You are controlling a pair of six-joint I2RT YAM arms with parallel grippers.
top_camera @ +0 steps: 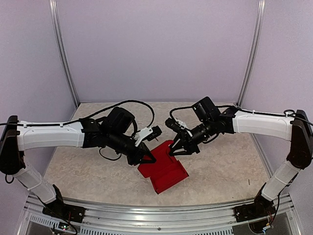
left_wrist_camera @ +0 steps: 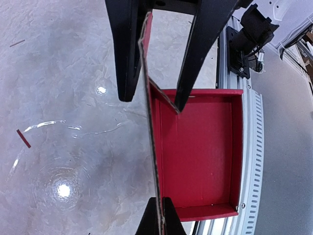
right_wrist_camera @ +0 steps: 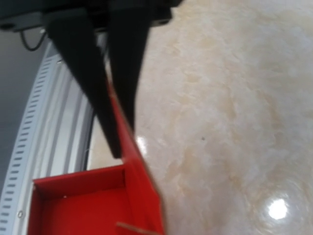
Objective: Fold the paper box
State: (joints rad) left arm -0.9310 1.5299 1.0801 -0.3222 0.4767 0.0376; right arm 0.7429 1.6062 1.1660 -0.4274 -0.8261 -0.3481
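we see the paper box (top_camera: 164,174) lying near the middle of the table (top_camera: 225,166), towards its near edge and just short of the aluminium rail (left_wrist_camera: 254,147), turned at a slant between the two arms. it is half formed: an open red tray with low walls standing on three sides and a taller wall (right_wrist_camera: 142,193) upright along its far side. whether the base sits flat on the table or hangs just clear of it we cannot tell.

the left gripper (top_camera: 148,159) reaches in from the left and is pressed together on that tall wall, the thin card nipped between its fingers (right_wrist_camera: 88,88). the right gripper (top_camera: 172,151) meets the same wall from the right. its fingers (left_wrist_camera: 124,49) are spread, one on each side of the card's notched end, with table showing in the gap; the card lies close against one finger and stands apart from the other, so we count no pinch there. off to the side, a small red sliver (left_wrist_camera: 23,138) lies alone on the table.
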